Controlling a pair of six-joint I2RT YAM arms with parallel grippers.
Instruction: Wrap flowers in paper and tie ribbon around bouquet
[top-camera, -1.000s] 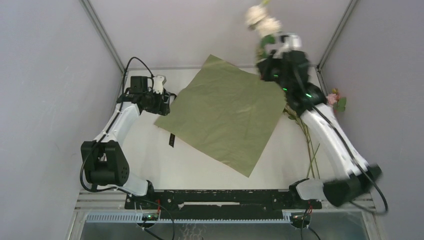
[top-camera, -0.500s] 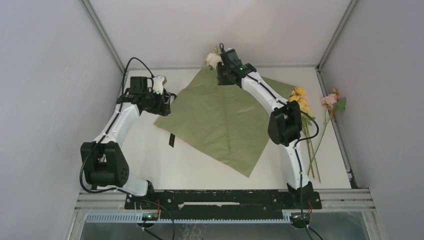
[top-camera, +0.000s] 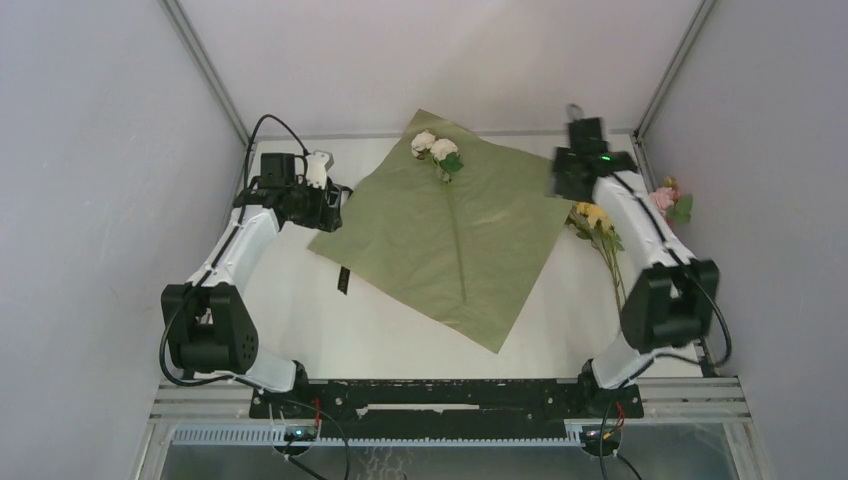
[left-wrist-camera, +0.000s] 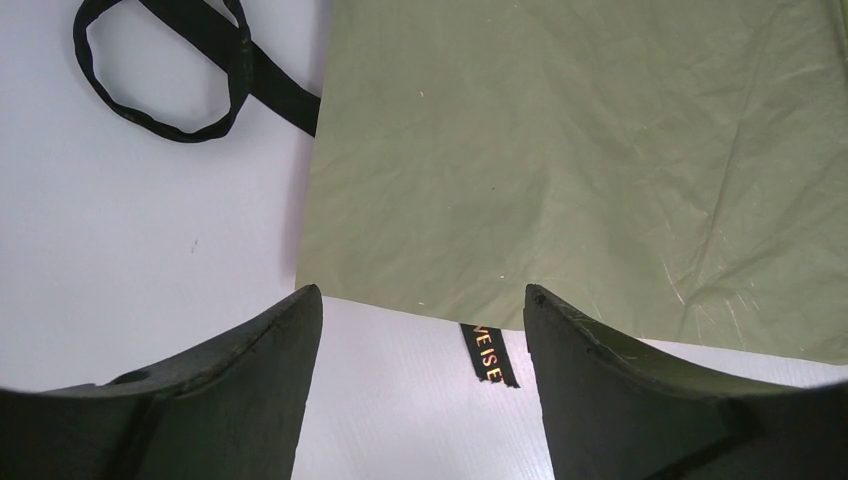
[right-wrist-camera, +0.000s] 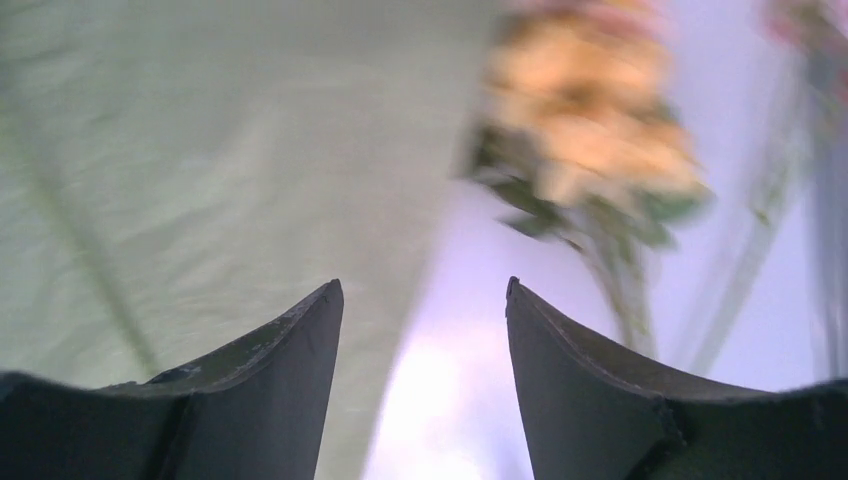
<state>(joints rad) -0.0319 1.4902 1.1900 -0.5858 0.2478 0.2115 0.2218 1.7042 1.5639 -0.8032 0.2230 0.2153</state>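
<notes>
Now the white flower (top-camera: 436, 148) lies on the paper (top-camera: 400, 240) instead of hanging in the air. A second ago the right arm held it high near the far wall. Half a second ago the arm was bringing the blooms over the sheet's far corner. The blooms rest near that corner, and the thin stem runs down the middle of the sheet toward the near corner. The paper is spread flat on the table (top-camera: 300, 320), olive-green face up, turned like a diamond.

The right fingers (right-wrist-camera: 270, 380) have let go and stand wide apart with nothing between them. The arm has swung to the right. Its blurred wrist view looks past the paper's right edge at the yellow flowers (top-camera: 593, 214), which lie on the table just beside that edge. The pink flowers (top-camera: 667, 197) lie farther right, by the wall.

The left fingers (left-wrist-camera: 250, 370) have not moved. They hover wide open and empty over the paper's left corner. The ribbon (left-wrist-camera: 160, 75) runs under that corner, with a loop on the bare table and a short gold-lettered end poking out.

This looks like the first stem laid in place. The yellow flowers seem the likely next pick. Wrapping and tying have not begun.
</notes>
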